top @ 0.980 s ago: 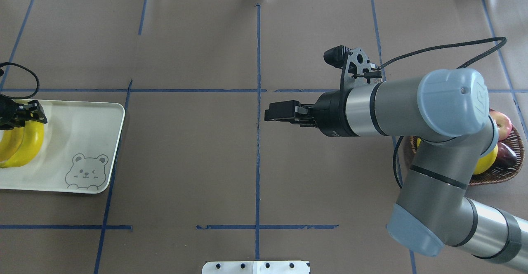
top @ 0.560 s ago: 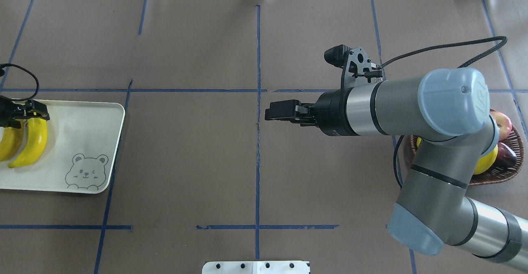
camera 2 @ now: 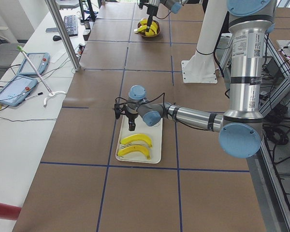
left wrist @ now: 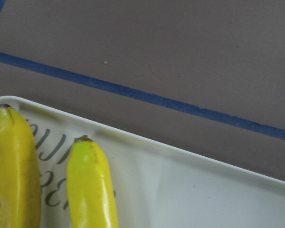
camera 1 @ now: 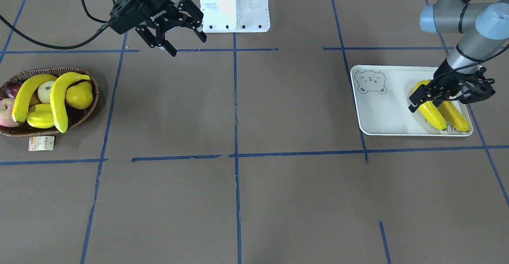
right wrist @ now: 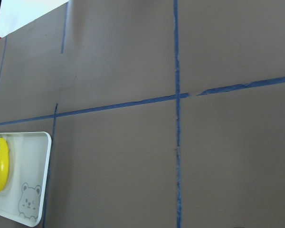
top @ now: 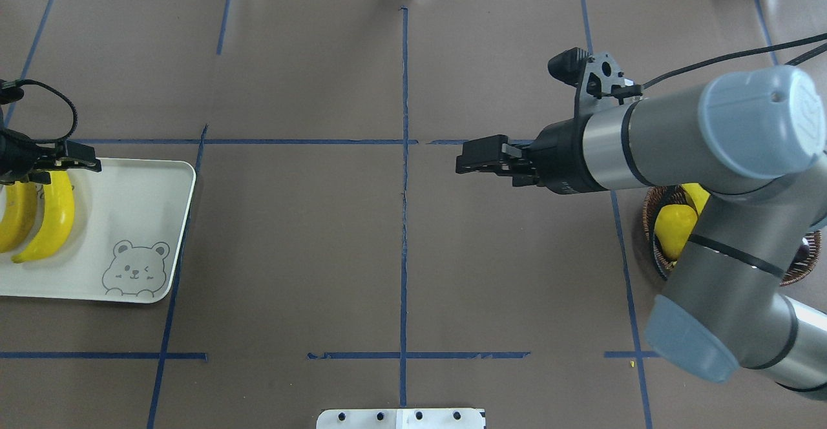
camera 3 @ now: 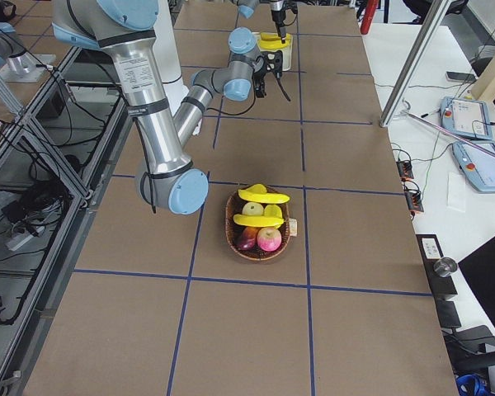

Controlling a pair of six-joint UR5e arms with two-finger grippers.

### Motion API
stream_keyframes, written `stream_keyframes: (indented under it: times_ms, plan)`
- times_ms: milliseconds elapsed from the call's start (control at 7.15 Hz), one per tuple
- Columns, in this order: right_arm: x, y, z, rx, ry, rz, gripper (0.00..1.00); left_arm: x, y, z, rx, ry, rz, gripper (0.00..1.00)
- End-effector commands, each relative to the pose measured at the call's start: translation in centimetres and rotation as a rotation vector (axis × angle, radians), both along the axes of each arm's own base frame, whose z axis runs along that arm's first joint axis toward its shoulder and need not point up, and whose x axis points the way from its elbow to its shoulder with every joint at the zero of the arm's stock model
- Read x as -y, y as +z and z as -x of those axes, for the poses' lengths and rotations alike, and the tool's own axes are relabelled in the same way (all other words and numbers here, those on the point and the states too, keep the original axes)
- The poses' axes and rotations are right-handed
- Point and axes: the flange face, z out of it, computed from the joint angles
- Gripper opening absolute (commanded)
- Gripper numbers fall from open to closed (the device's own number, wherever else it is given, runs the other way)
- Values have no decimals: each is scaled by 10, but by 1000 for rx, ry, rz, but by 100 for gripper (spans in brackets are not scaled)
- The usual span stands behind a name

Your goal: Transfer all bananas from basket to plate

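Two bananas (camera 1: pixel 430 112) are lying side by side at one end of the plate (camera 1: pixel 381 113), directly beneath the left end effector (camera 1: pixel 452 100), which is hanging above them with its fingers (camera 1: pixel 414 107) spread wide apart and gripping nothing. The bear face drawn on the plate is sitting at the other end, off to the side of this end effector toward the middle of the table (top: pixel 291 254). The left wrist view is showing only the tips of the two bananas, a rounded plate corner and some grey lettering between them. Two more bananas (camera 1: pixel 59 97) are resting in the basket (camera 1: pixel 81 120), far across the table from the left end effector and well apart from the right end effector (camera 1: pixel 188 46) too, on its outer side. They are arching over a yellow pear (camera 1: pixel 79 95), a ridged starfruit (camera 1: pixel 39 119), a red apple (camera 1: pixel 5 113) and a dark plum (camera 1: pixel 13 89). A small paper tag (camera 1: pixel 41 143) is lying on the table just beside the basket. The right end effector is hovering over bare table near the robot's white base (camera 1: pixel 234 5), fingers apart and empty, pointing toward the table's centre line.
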Motion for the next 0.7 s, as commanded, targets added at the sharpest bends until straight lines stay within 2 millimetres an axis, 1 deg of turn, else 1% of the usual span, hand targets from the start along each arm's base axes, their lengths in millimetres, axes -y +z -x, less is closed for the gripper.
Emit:
stream_keyframes:
  times_ms: [0, 140, 280, 420, 560]
  plan:
    - [-26, 66, -61, -85, 10, 76, 100, 6, -34, -7, -42, -1, -42, 100]
    - [-32, 102, -82, -136, 34, 120, 100, 7, -35, -7, -43, -1, -43, 100]
    - [-41, 142, -98, -151, 42, 133, 100, 12, -45, -10, -53, -3, -54, 100]
    - [-49, 180, -120, -152, 53, 150, 100, 15, -55, -18, -78, -28, -28, 100]
    - [-41, 216, -137, -155, 63, 194, 100, 15, -58, -22, -84, -27, -24, 100]
